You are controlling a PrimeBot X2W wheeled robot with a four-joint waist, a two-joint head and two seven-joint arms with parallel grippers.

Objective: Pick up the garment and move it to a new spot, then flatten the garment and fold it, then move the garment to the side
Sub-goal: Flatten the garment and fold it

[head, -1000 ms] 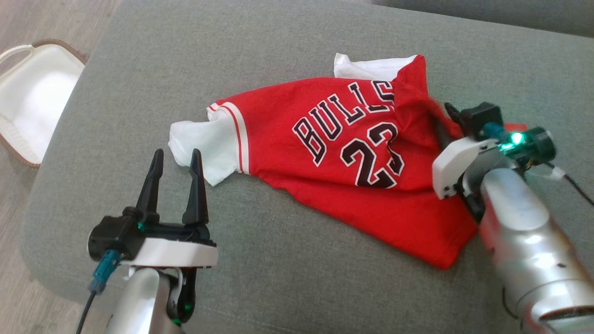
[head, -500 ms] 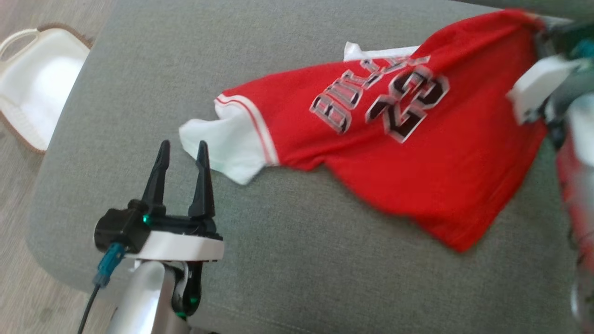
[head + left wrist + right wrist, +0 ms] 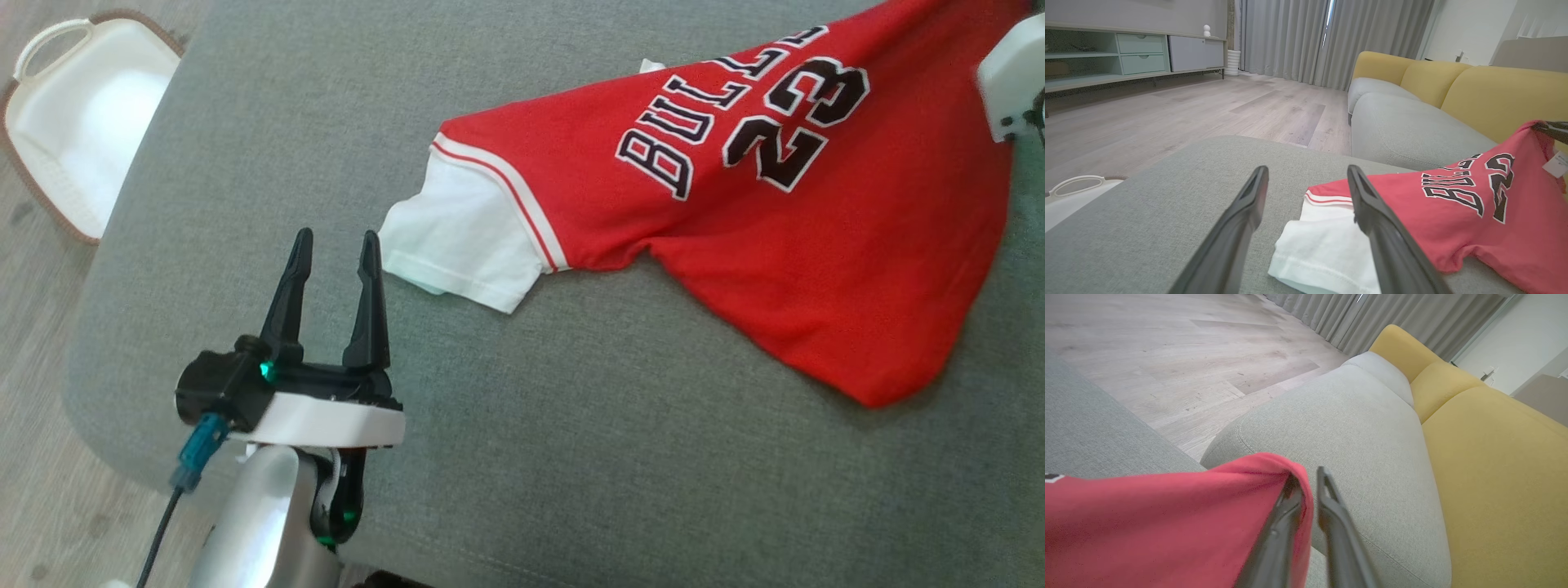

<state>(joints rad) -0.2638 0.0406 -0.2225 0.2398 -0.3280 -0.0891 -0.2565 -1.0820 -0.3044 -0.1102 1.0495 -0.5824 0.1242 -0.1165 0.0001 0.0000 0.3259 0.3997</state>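
The garment (image 3: 775,212) is a red "BULLS 23" jersey with white sleeves. It lies stretched across the grey cushion (image 3: 571,457), its right end lifted off the surface. In the right wrist view my right gripper (image 3: 1306,475) is shut on a red edge of the garment (image 3: 1147,526), with cloth pinched between the fingers. Its white wrist housing (image 3: 1012,82) shows at the head view's right edge. My left gripper (image 3: 336,237) stands open just left of the white sleeve (image 3: 461,245), with nothing between its fingers. In the left wrist view that sleeve (image 3: 1323,249) lies by the left gripper (image 3: 1307,169).
A white basket (image 3: 73,139) sits on the wood floor beyond the cushion's left edge. A sofa with a grey seat (image 3: 1355,428) and yellow back (image 3: 1494,477) stands behind. Bare cushion stretches in front of the garment.
My right gripper has shut on the garment's right edge and pulled it up and away to the right, stretching the jersey out. The head view has shifted. The left gripper stays open.
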